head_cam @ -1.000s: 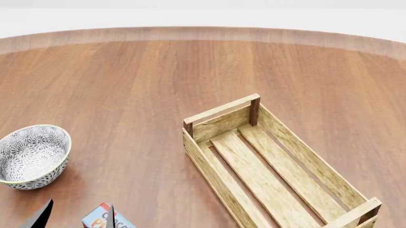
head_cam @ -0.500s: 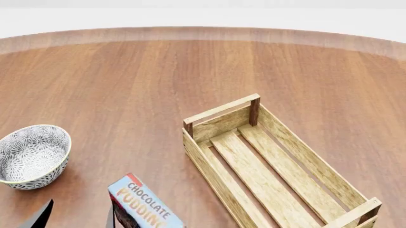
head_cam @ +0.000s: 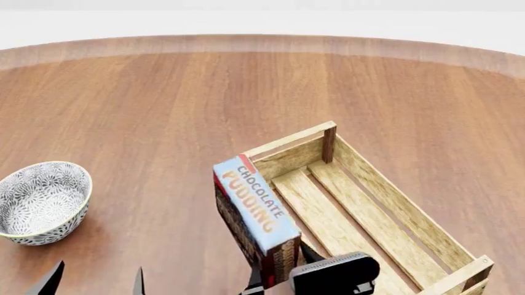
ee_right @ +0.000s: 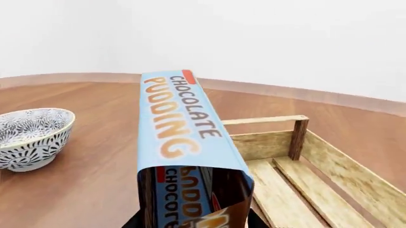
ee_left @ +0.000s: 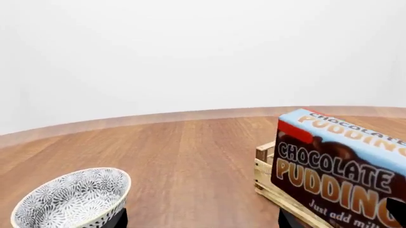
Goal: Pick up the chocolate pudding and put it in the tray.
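Chocolate pudding [head_cam: 254,212] hangs edge-up over the tray's [head_cam: 394,212] near long wall, clear of the desk [head_cam: 164,98], the right gripper [head_cam: 275,284] with its jaws clamped on its lower end. Left gripper's [head_cam: 97,281] jaws stand apart, empty, near the bowl [head_cam: 39,200].

A round wooden table [head_cam: 164,104] of reddish-brown planks fills nearly the whole head view, its grain running toward the far edge. A paler rim band curves along that far edge (it shows in both wrist views as well). Beyond it stands a plain white wall [ee_left: 190,52], evenly lit.
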Motion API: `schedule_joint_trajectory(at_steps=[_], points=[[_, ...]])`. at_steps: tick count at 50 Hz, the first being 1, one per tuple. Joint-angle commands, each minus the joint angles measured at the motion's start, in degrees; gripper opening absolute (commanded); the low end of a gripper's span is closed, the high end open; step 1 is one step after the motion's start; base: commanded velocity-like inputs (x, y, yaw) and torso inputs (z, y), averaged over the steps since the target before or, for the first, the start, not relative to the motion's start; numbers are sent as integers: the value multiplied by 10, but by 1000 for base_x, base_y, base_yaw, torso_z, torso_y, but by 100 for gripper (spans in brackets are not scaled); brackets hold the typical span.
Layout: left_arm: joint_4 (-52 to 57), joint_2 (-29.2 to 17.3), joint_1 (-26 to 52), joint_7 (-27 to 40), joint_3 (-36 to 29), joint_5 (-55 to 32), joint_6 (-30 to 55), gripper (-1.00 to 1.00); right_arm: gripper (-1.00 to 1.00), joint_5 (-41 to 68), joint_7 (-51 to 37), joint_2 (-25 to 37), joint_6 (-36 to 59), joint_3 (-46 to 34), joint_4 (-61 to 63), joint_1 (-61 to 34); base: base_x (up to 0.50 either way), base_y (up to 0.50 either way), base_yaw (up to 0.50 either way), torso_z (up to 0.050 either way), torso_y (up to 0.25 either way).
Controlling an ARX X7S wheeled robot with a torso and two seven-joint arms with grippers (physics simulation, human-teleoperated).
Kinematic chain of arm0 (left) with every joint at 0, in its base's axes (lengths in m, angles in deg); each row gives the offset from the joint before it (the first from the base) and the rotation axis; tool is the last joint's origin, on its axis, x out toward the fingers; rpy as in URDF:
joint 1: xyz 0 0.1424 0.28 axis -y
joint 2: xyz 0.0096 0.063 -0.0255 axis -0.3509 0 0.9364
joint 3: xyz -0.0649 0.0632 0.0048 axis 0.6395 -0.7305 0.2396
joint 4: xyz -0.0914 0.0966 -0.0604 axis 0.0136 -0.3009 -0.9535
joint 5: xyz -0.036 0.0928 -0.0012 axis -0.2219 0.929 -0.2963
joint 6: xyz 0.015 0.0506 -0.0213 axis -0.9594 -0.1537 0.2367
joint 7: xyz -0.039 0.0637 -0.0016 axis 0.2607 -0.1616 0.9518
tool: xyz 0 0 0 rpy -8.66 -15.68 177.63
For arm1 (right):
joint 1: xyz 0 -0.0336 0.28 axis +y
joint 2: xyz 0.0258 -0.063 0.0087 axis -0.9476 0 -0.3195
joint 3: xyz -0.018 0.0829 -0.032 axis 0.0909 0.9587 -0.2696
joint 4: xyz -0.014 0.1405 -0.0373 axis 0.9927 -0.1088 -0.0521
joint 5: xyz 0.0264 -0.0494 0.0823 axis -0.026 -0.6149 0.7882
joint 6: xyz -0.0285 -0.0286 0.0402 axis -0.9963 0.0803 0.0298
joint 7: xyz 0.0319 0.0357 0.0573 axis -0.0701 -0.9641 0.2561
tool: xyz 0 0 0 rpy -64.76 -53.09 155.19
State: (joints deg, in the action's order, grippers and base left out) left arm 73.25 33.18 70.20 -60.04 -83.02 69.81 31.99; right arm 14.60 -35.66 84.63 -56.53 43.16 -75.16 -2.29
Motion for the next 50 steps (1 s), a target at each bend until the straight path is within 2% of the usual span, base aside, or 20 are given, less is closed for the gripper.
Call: schedule_joint_trajectory(at_steps=[1, 28, 50], points=[[-10, 0, 1, 2, 0, -4, -9, 100, -100, -7, -29, 1, 14, 26, -13, -32, 0, 0, 0, 0, 0], [-16, -4, 1, 7, -7, -10, -17, 100, -100, -11, -61, 8, -34, 58, -116, -66, 0, 0, 0, 0, 0], [-18, -7, 3, 11, -13, -15, -17, 100, -100, -56, -94, 16, -125, 60, -235, -94, 0, 0, 0, 0, 0]])
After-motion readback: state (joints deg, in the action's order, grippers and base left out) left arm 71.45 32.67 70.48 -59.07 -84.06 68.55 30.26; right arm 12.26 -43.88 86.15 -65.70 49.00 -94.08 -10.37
